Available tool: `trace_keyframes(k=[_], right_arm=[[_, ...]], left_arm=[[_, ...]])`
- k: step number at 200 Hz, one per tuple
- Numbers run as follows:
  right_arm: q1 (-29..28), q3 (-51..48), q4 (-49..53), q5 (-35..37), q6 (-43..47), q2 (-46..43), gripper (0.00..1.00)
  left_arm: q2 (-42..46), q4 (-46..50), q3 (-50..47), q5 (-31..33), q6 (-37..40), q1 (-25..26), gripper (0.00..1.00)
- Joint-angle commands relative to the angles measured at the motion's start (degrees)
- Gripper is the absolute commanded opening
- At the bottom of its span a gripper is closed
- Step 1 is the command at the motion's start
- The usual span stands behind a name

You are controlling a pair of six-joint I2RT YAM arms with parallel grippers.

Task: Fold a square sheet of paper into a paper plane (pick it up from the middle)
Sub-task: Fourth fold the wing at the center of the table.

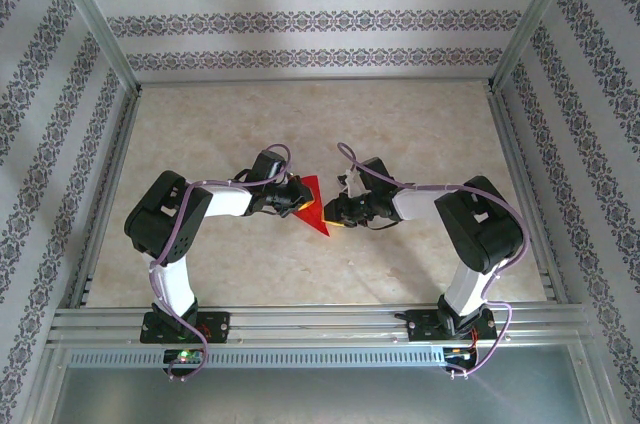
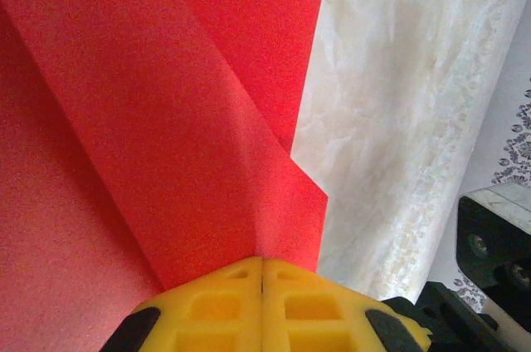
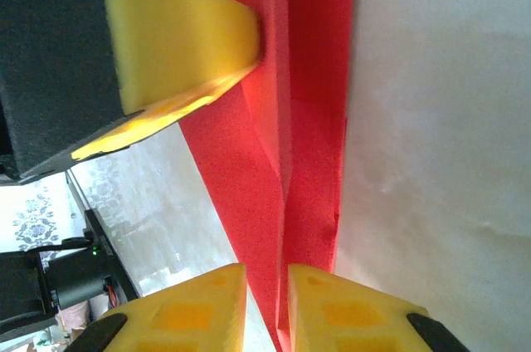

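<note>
The red sheet of paper (image 1: 314, 206) is folded into a narrow pointed wedge and lies on the table between the two arms, tip toward the near side. My left gripper (image 1: 298, 197) is shut on its left edge. In the left wrist view the yellow fingertips (image 2: 263, 262) meet on a crease of the folded paper (image 2: 166, 119). My right gripper (image 1: 335, 216) stands at the paper's lower right. In the right wrist view its jaws (image 3: 267, 273) are slightly apart, with the folded layers (image 3: 307, 119) running between them and a gap on the left side. The left gripper's yellow finger (image 3: 174, 36) presses the paper at top left.
A pale marbled tabletop (image 1: 400, 134) lies below, fenced by aluminium rails (image 1: 300, 319) at the near edge and along the sides. Patterned walls (image 1: 300, 14) close the cell. The right arm's black links (image 2: 498, 244) show at the edge of the left wrist view.
</note>
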State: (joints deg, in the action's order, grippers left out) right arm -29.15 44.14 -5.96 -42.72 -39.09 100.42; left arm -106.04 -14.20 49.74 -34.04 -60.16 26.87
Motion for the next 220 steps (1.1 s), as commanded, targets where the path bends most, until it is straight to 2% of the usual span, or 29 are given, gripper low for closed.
trace_keyframes(k=[1,67,136,188,220], right_arm=[[-0.82,1.21,1.47,-0.17,0.51,0.55,0.21],[-1.09,1.21,1.56,-1.46,-0.09,2.37,0.19],[-1.34,1.39,1.91,-1.60,0.16,4.08,0.12],[-1.44,1.21,2.78,-1.31,0.84,5.22,0.12],[-1.07,1.38,2.31,-1.97,0.81,4.21,0.15]], left_arm=[[-0.50,0.88,-0.62,0.47,1.45,-0.66,0.06],[-0.51,0.66,-1.18,0.56,1.23,-0.62,0.06],[-0.64,0.48,-0.96,0.51,1.27,-0.61,0.06],[-0.97,0.84,-0.53,0.48,1.56,-0.66,0.06],[-1.05,0.57,-0.44,0.12,1.63,-0.68,0.06]])
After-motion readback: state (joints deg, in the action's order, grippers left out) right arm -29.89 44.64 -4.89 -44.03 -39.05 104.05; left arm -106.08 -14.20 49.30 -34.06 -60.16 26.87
